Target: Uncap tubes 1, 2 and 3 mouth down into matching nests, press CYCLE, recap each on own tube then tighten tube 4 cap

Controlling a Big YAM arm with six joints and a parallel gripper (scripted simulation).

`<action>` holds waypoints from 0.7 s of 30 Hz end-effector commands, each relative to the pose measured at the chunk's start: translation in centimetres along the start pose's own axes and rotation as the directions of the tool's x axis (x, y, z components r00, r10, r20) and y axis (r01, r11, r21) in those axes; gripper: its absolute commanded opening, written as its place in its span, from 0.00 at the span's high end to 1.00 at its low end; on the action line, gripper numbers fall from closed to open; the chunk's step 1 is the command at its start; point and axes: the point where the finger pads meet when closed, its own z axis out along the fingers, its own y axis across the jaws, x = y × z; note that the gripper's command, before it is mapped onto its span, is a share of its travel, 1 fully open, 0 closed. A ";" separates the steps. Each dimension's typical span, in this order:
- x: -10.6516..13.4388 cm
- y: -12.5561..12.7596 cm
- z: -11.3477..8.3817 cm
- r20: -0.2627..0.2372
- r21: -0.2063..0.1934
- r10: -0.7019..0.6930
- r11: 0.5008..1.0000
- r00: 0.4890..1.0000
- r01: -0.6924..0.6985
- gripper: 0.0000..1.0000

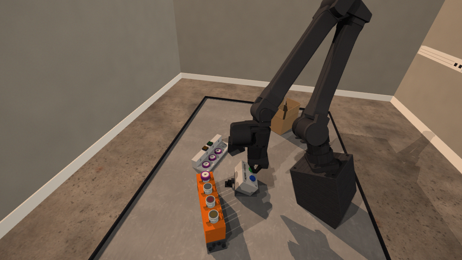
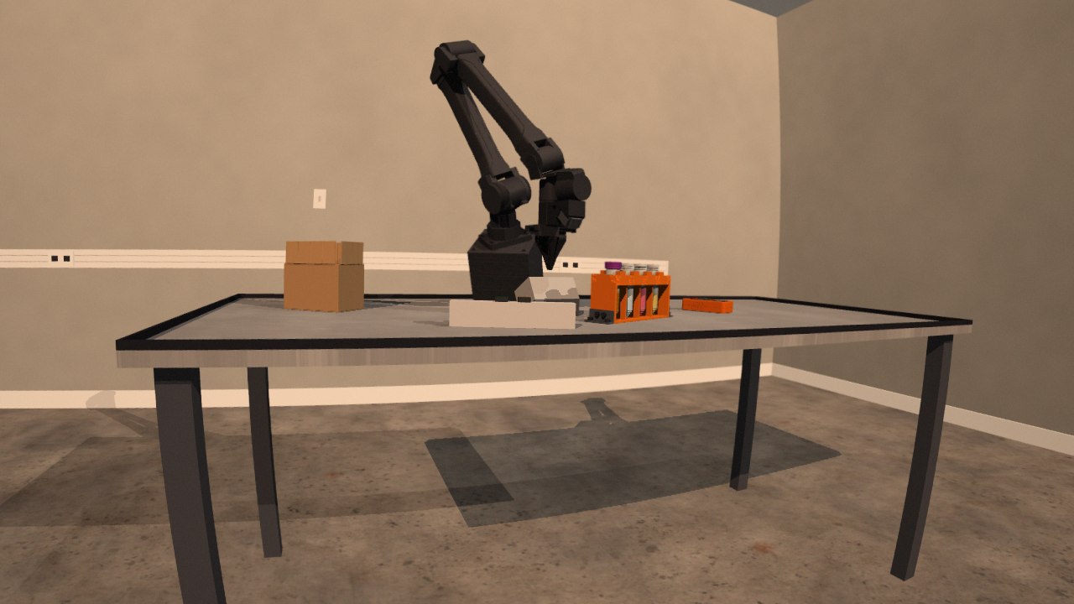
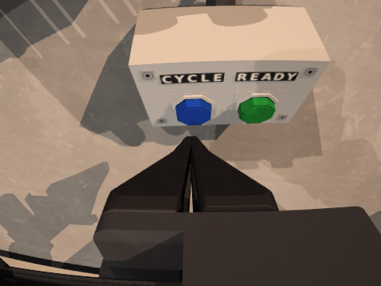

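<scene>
Gripper [image 1: 255,171] [image 2: 550,267] [image 3: 190,144]: clenched, holding nothing, likely to make a blunt poker for the blue key [image 1: 252,178] [image 3: 194,112], just above it in the wrist view.
Three caps [image 1: 212,157]: in the tray [image 1: 197,160] [image 2: 512,314], left of centre in the top view, presumably parked for aspiration.
Fourth cap [image 1: 205,175] [image 2: 612,265]: on its tube, as required.

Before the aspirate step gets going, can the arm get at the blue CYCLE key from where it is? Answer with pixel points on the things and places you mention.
Probably yes: the tool [image 1: 255,171] [image 2: 550,268] [image 3: 190,144] is shut, its tips close to the blue key [image 1: 252,178] [image 3: 194,112], with nothing visible between them.
</scene>
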 end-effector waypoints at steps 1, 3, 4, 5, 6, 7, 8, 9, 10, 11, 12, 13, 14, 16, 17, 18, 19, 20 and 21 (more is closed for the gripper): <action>-2.3 -0.1 -0.4 0.029 -0.004 0.011 1.000 1.000 -0.011 1.00; -2.4 -0.2 -0.4 0.029 -0.004 0.011 1.000 1.000 -0.011 1.00; -1.2 -0.1 -0.3 0.015 -0.003 0.005 1.000 1.000 -0.005 1.00; -1.2 -0.1 -0.3 0.015 -0.003 0.005 1.000 1.000 -0.005 1.00; -1.2 -0.1 -0.3 0.015 -0.003 0.005 1.000 1.000 -0.005 1.00; -1.2 -0.1 -0.3 0.015 -0.003 0.005 1.000 1.000 -0.005 1.00; -1.2 -0.1 -0.3 0.015 -0.003 0.005 1.000 1.000 -0.005 1.00; -1.2 -0.1 -0.3 0.015 -0.003 0.005 1.000 1.000 -0.005 1.00; -1.2 -0.1 -0.3 0.015 -0.003 0.005 1.000 1.000 -0.005 1.00; -1.5 -0.2 0.2 0.015 -0.003 0.006 1.000 1.000 -0.006 1.00; -0.4 -0.2 0.9 -0.003 0.000 -0.001 1.000 1.000 0.001 1.00; -0.2 -0.2 1.3 -0.008 0.001 -0.002 1.000 1.000 0.002 1.00; -0.1 -0.2 1.6 -0.008 0.001 -0.002 1.000 1.000 0.002 1.00; -0.1 -0.3 2.2 -0.008 0.001 -0.003 1.000 1.000 0.003 1.00; -0.3 -0.3 2.1 -0.006 0.002 -0.002 1.000 1.000 0.002 1.00; -1.3 -0.2 1.8 0.011 0.000 0.004 1.000 1.000 -0.004 1.00; -1.4 -0.2 1.8 0.013 0.000 0.005 1.000 1.000 -0.005 1.00; -1.4 -0.2 1.8 0.013 0.000 0.005 1.000 1.000 -0.005 1.00; -1.4 -0.2 1.8 0.014 -0.001 0.002 1.000 1.000 -0.002 1.00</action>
